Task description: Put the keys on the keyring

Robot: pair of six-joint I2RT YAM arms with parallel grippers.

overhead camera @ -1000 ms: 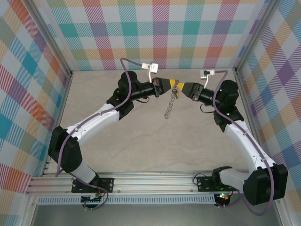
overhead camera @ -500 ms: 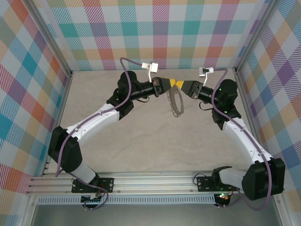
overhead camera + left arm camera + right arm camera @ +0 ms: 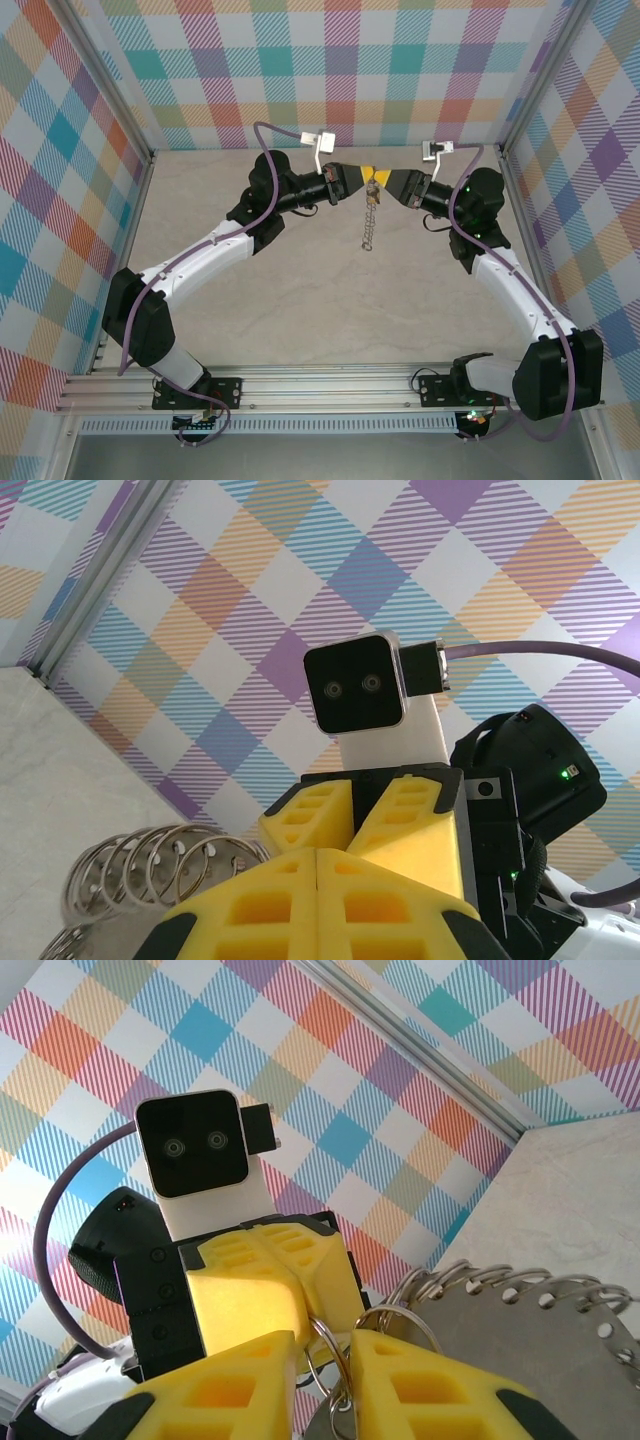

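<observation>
Left gripper (image 3: 362, 176) has its yellow fingers pressed flat together with no gap. It meets the right gripper (image 3: 384, 180) tip to tip above the far middle of the table (image 3: 300, 310). Hanging from the spot where the two tips meet is the keyring (image 3: 369, 220), a flat grey metal ring with small wire loops along its rim. In the top view it drops in a thin line below the fingertips, its lower end apart from both arms. From the left wrist, the closed fingers sit at the bottom of the view, with the keyring's loops bunched just to their left and a little behind. The right gripper's yellow fingers point back at them from directly ahead, touching or nearly touching the tips. From the right wrist, the right gripper's fingers (image 3: 420, 1380) stand a narrow gap apart, with a couple of thin wire loops of the keyring in that gap. Whether the pads are pinching the wire cannot be told. Straight ahead of them, the left gripper's shut tips hold the top of the keyring. The rest of the keyring fans out to the right as a row of loops along a grey curved edge. Behind both grippers rise plaid walls (image 3: 340, 70) in many colours.
</observation>
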